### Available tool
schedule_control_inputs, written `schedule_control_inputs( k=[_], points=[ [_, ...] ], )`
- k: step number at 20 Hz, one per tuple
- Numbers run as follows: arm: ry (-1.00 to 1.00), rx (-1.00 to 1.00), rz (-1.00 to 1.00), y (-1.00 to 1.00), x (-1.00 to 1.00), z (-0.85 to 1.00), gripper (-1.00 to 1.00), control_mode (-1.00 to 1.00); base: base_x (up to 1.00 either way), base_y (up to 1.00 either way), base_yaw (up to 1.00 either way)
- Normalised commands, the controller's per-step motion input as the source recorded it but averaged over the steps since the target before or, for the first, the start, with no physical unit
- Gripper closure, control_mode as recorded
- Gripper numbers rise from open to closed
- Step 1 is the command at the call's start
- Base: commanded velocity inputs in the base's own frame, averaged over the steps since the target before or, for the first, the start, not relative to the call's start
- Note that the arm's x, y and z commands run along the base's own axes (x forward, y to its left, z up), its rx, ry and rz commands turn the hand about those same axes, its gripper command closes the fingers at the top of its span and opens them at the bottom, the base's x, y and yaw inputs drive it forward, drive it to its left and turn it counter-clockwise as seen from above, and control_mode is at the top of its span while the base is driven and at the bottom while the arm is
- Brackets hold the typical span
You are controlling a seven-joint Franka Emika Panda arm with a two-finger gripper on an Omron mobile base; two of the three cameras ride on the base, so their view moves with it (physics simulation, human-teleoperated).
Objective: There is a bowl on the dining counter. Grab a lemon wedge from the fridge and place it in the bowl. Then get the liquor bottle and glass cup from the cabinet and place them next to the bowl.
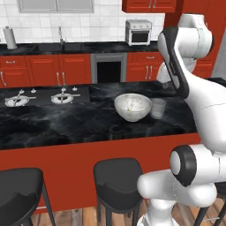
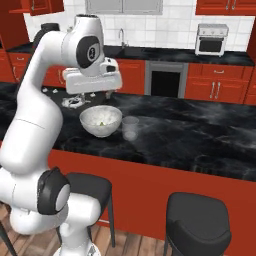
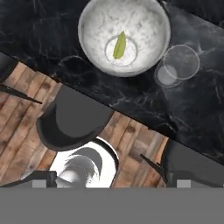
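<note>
lemon wedge (image 3: 119, 45) in bowl (image 3: 94, 26) — glass cup (image 3: 178, 64) beside

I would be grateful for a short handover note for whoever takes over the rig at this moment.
Gripper: open, empty, above the dining counter's near edge, close to the bowl.
Bowl on the dining counter; lemon wedge lies inside it.
Glass cup stands upright right beside the bowl, on the counter.
Done: wedge in bowl, cup placed.
Left: no liquor bottle by the bowl yet; get it from the cabinet and set it next to the bowl.
</note>
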Motion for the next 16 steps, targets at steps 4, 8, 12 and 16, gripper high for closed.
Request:
schedule_control_inputs(
  k=[4, 8, 12, 16],
  points=[
    [-0.03, 0.21, -0.54, 0.25, -0.96, -0.01, -1.00, -1.00, 0.00, 0.00, 0.00],
    [-0.15, 0.01, -0.42, 0.36, -0.89, 0.00, -1.00, -1.00, 0.00, 0.00, 0.00],
    [-0.17, -0.10, -0.23, 0.42, -0.58, 0.00, -1.00, -1.00, 0.00, 0.00, 0.00],
    [-0.18, -0.16, -0.11, 0.35, -0.40, 0.00, -1.00, -1.00, 0.00, 0.00, 0.00]
  ],
)
